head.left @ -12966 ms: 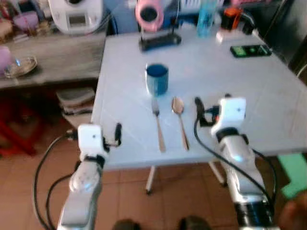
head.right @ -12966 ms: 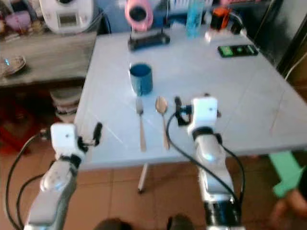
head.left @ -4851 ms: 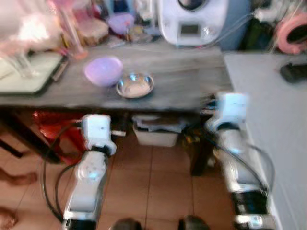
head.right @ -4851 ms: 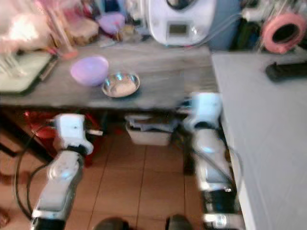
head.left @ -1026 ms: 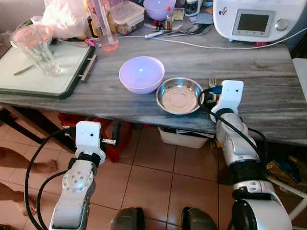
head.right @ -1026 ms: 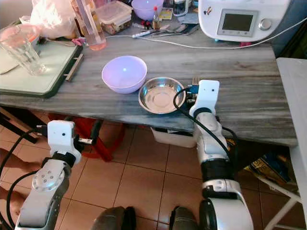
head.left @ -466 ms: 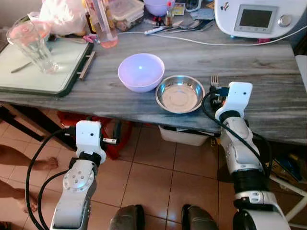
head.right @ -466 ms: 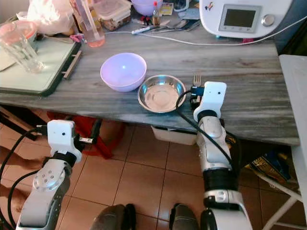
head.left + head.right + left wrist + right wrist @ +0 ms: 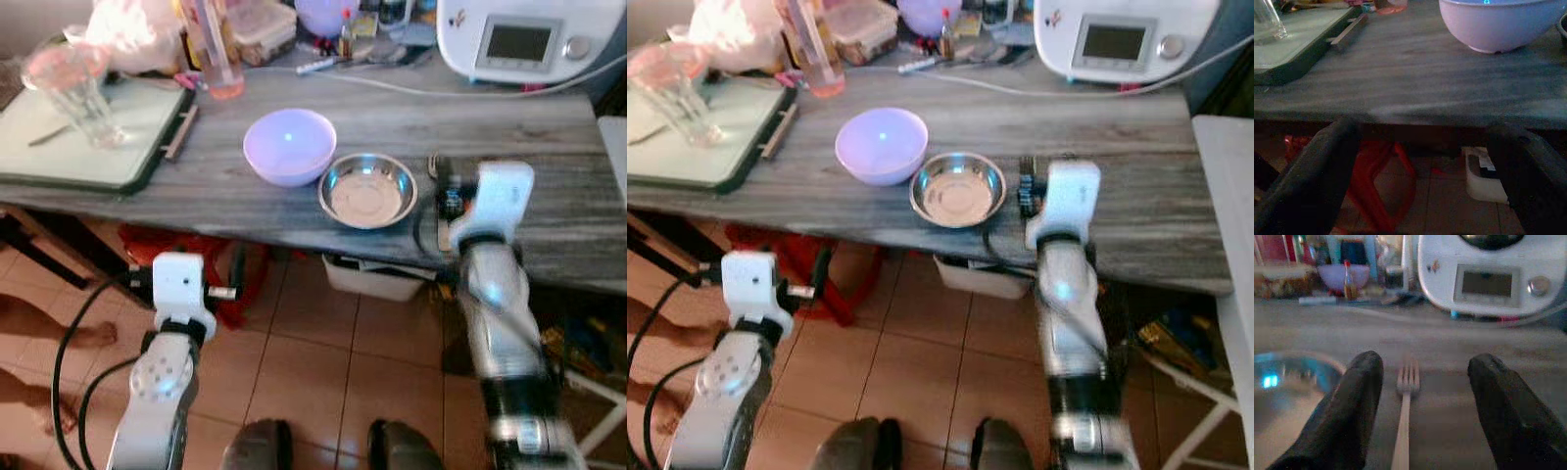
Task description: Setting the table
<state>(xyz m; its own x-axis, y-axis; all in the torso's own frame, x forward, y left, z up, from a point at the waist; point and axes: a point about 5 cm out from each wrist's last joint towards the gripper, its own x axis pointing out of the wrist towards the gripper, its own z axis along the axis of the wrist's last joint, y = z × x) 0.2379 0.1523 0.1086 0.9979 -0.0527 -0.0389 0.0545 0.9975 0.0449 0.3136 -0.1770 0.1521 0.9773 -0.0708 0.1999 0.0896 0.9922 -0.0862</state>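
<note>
My right pincer point(image 9: 1418, 396) spread wide, straddling the silver fork point(image 9: 1405, 401) on the grey table point(image 9: 549, 215), right of the steel bowl point(image 9: 367, 190); handle cut off. Left pincer point(image 9: 1425, 161) wide, below table edge.

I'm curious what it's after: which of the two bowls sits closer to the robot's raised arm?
The steel bowl: shiny metal, right beside the right gripper. The purple bowl sits farther off, on the steel bowl's other side.

On the counter point(image 9: 549, 235): bowl point(image 9: 289, 146) left of steel dish point(image 9: 367, 189), touching or nearly so; fork point(image 9: 1403, 431) just right of the dish; tray point(image 9: 93, 147) far left; appliance point(image 9: 524, 39) behind, at right.
</note>
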